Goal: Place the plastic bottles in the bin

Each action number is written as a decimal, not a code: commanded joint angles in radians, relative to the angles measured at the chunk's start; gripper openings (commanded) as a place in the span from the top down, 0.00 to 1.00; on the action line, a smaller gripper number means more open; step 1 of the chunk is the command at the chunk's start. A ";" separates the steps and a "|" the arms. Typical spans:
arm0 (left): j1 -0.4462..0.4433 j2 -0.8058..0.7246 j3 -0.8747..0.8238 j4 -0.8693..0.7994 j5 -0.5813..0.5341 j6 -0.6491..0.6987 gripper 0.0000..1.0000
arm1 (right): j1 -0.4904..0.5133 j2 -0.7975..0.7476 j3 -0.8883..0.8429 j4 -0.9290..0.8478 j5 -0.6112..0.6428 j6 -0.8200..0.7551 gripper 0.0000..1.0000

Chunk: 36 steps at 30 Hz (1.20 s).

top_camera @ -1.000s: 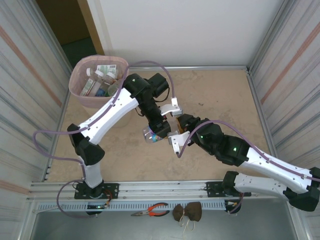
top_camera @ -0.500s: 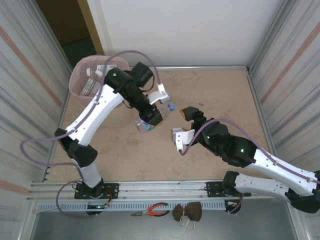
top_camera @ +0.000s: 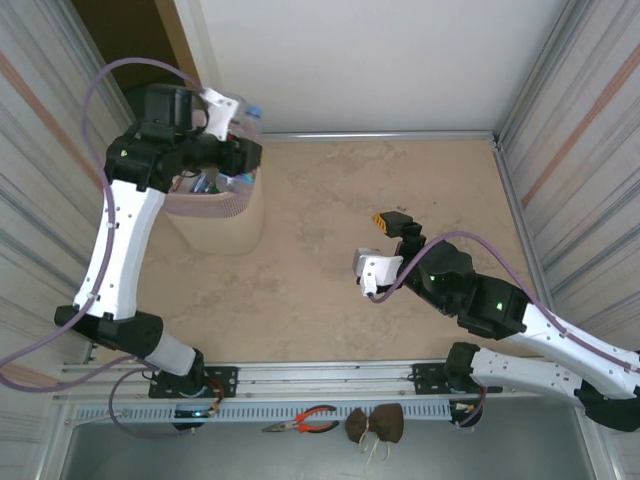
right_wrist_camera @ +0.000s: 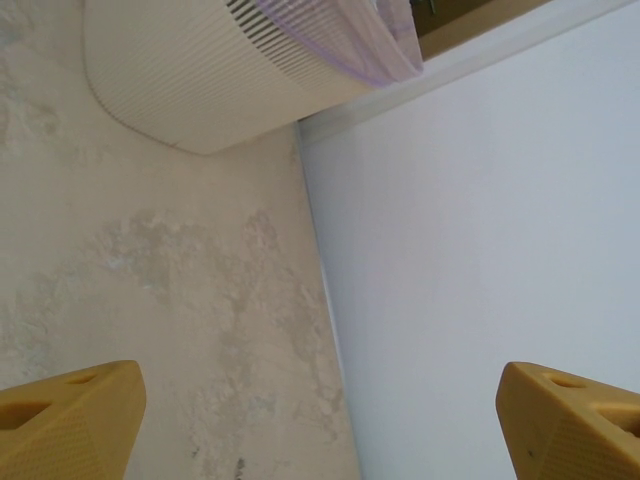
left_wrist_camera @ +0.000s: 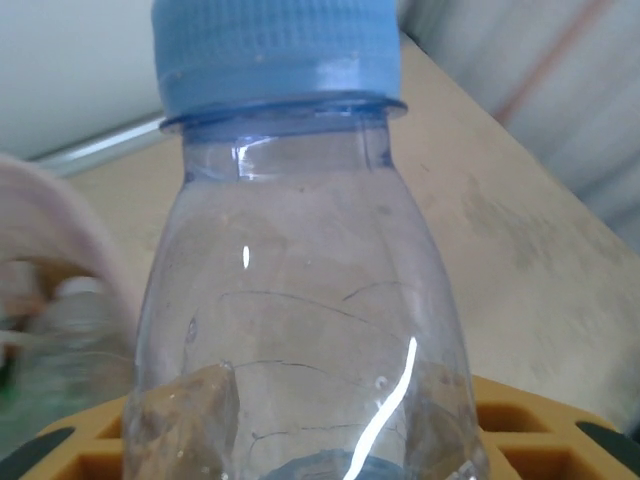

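So our left gripper (top_camera: 235,132) is pinching a clear blue-capped bottle (left_wrist_camera: 300,320) above the rim of the bin (top_camera: 228,225), while the right gripper (top_camera: 383,247) hangs spread, empty, over the table (top_camera: 320,300). Next, we reckon: let go squarely over its mouth.

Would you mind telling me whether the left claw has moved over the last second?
Yes. The left claw, holding a bottle, swung from the middle of the table toward the far-left corner and is now over the bin.
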 commanded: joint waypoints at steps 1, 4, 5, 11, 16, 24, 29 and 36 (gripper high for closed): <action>0.071 -0.015 -0.075 0.251 -0.028 -0.137 0.54 | 0.010 0.008 0.033 0.009 -0.015 0.053 0.10; 0.098 0.023 -0.090 0.335 -0.055 -0.163 0.54 | 0.016 0.019 0.035 0.009 -0.014 0.064 0.10; 0.101 0.041 -0.081 0.343 -0.067 -0.166 0.54 | 0.016 0.021 0.034 0.011 -0.011 0.068 0.10; 0.105 0.161 -0.028 0.343 -0.106 -0.175 0.54 | 0.029 0.030 0.028 0.012 -0.002 0.095 0.10; 0.105 0.215 -0.036 0.305 -0.080 -0.198 0.54 | 0.029 0.034 0.020 0.012 0.003 0.105 0.09; 0.106 0.157 -0.179 0.269 -0.149 -0.237 0.49 | 0.030 0.035 0.013 0.005 0.003 0.110 0.09; 0.106 0.119 -0.210 0.262 -0.149 -0.253 0.42 | 0.030 0.039 0.013 0.007 0.005 0.105 0.08; 0.106 0.044 -0.169 0.258 -0.198 -0.252 0.27 | 0.029 0.039 0.022 0.009 0.005 0.097 0.08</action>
